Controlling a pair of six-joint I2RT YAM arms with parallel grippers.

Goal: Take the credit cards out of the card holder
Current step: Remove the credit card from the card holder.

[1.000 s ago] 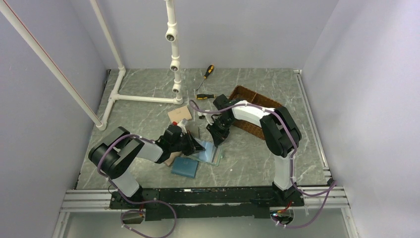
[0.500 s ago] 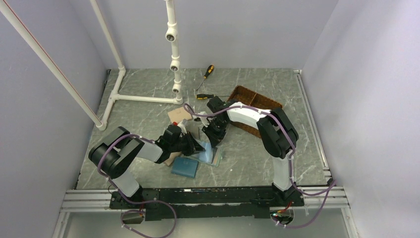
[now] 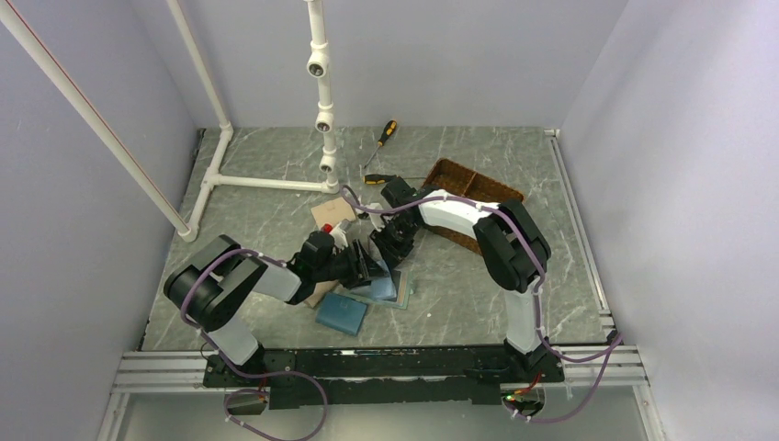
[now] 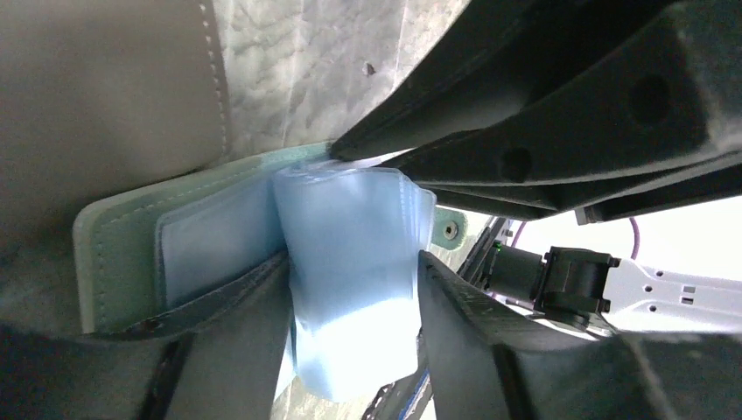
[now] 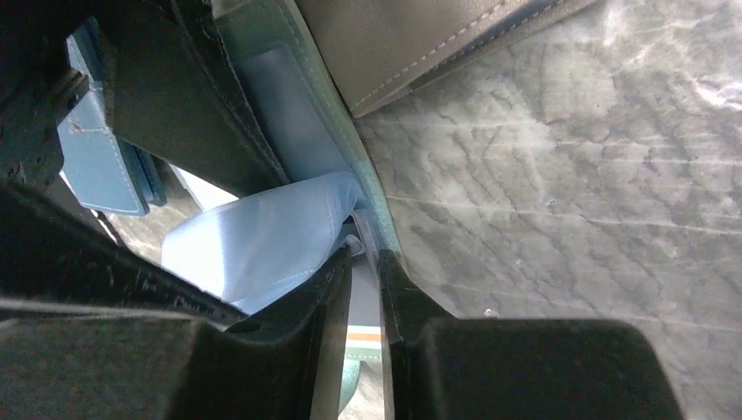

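The holder (image 4: 109, 254) lies open on the bench (image 3: 459, 294), just past a blue wallet (image 3: 342, 312) and with one edge against a grey-brown wallet (image 4: 105, 79). Its bundle of clear sleeves (image 4: 350, 332) stands up from the middle.

My left pincer (image 4: 354, 262) is apart, one finger on each side of that bundle, which fills the gap between them. The holder's green cover and inner pocket lie flat just left of my left finger.

My right pincer (image 5: 365, 254) comes in from the far side and meets the holder at the foot of the sleeves, opposite my left pincer. Its fingers are nearly together, with only a narrow slit between them. A thin pale edge sits at their tips, perhaps a card, but I cannot tell whether they clamp it or only touch it.
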